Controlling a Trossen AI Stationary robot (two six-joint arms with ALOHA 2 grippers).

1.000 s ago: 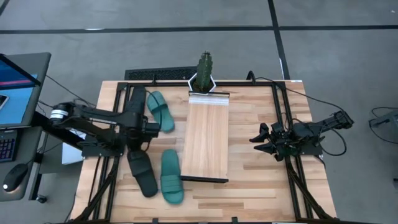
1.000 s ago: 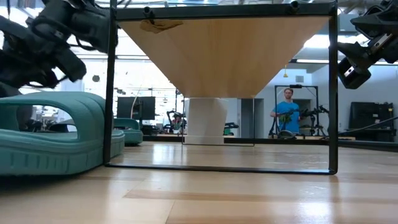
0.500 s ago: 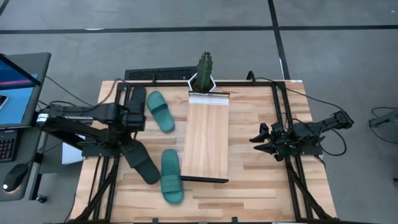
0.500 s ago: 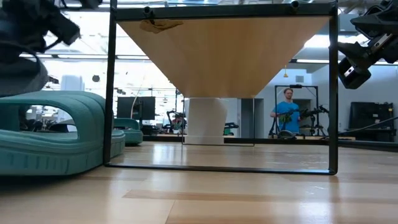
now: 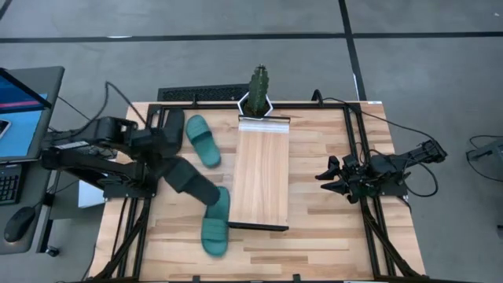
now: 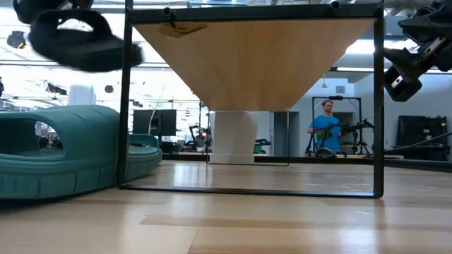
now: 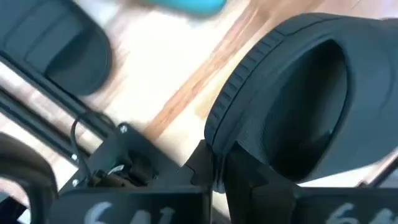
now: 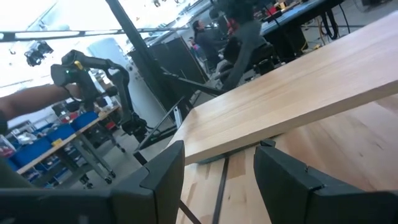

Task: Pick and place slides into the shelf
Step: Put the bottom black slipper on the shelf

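Now my left tool (image 5: 167, 163) is gripping 1 black slide (image 5: 191, 181) and holding it in the air beside the shelf (image 5: 262, 173), above a teal slide (image 5: 214, 223) lying on the tabletop (image 5: 330, 236). My right tool (image 5: 328, 179) is waiting by the shelf's other side, fingers partly open.

The floor (image 5: 236, 55) around the counter (image 5: 314, 244) is grey concrete with dark lines. A laptop (image 5: 23, 110) and a mouse (image 5: 16, 224) are at one side. A potted cactus (image 5: 258, 90) stands at the counter's far edge. Beyond, a bright workshop with benches; a person (image 6: 326, 127) in blue stands there.
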